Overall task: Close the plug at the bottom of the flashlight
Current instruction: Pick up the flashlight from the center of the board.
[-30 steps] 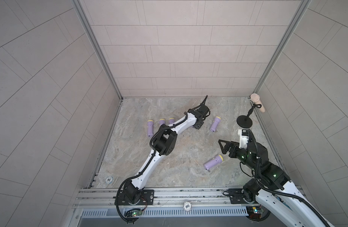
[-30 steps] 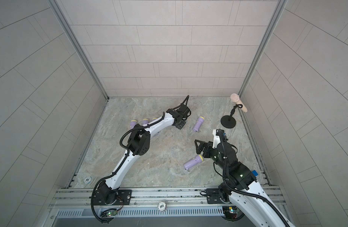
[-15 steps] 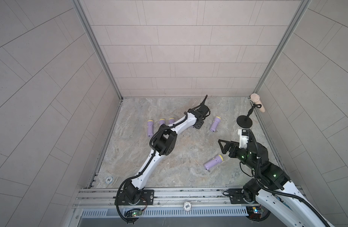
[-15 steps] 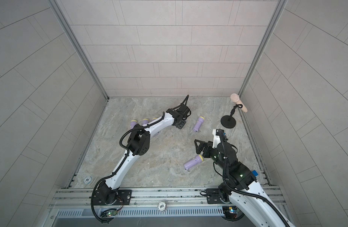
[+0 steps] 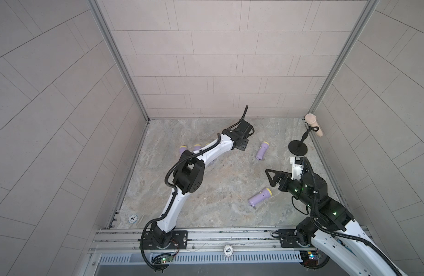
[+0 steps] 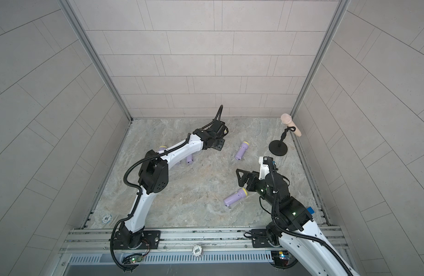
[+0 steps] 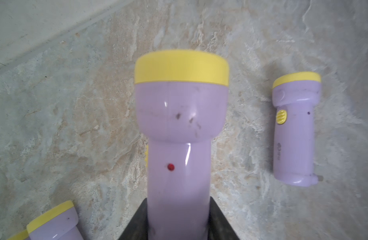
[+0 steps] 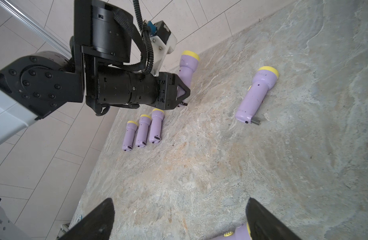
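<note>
One lilac, yellow-capped flashlight (image 7: 179, 135) is pinched by the left hand (image 8: 182, 92), right hand (image 8: 179, 218) spread wide

Looks like a robotics lab test cell. Boxed in on three sides by pale tiled wall panels (image 5: 218, 59), joined by aluminium corner posts (image 5: 120, 62). Floored with a stone-patterned slab (image 5: 218, 196). Fronted by a metal mounting rail (image 5: 230, 235) with bolted-down arm bases (image 5: 158, 237). Holds a microphone stand (image 5: 297, 148) just beyond the right gripper (image 5: 269, 176), toward the far corner.
</note>
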`<action>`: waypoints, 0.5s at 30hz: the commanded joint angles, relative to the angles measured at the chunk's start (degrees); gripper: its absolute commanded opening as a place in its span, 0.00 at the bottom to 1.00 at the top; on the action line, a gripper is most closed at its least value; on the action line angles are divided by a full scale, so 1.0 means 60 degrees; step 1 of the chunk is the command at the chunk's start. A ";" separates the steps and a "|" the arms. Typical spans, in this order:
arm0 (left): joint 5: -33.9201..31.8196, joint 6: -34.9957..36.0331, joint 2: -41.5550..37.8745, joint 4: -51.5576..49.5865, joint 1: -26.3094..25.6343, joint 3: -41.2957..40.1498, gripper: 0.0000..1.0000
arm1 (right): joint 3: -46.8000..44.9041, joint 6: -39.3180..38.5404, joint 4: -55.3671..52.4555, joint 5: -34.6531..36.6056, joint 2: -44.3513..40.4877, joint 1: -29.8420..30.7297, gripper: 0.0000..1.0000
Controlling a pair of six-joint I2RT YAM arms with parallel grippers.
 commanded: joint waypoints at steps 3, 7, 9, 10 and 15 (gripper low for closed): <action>0.0734 -0.1096 -0.0906 0.1157 0.0068 -0.1124 0.00 | -0.0316 0.0507 0.0545 -0.0299 -0.0128 -0.0037 1.00; 0.1131 -0.1384 -0.1315 0.1703 0.0109 -0.1754 0.00 | -0.0286 0.0597 0.0552 -0.0329 -0.0093 -0.0035 1.00; 0.1321 -0.1520 -0.1563 0.2062 0.0103 -0.2198 0.00 | -0.0256 0.0626 0.0536 -0.0302 -0.0096 -0.0032 1.00; 0.1409 -0.1605 -0.1654 0.2190 0.0111 -0.2321 0.00 | -0.0250 0.0641 0.0521 -0.0285 -0.0098 -0.0035 1.00; 0.2267 -0.2123 -0.2158 0.2839 0.0100 -0.2963 0.00 | -0.0285 0.0848 0.0656 -0.0300 -0.0110 -0.0031 1.00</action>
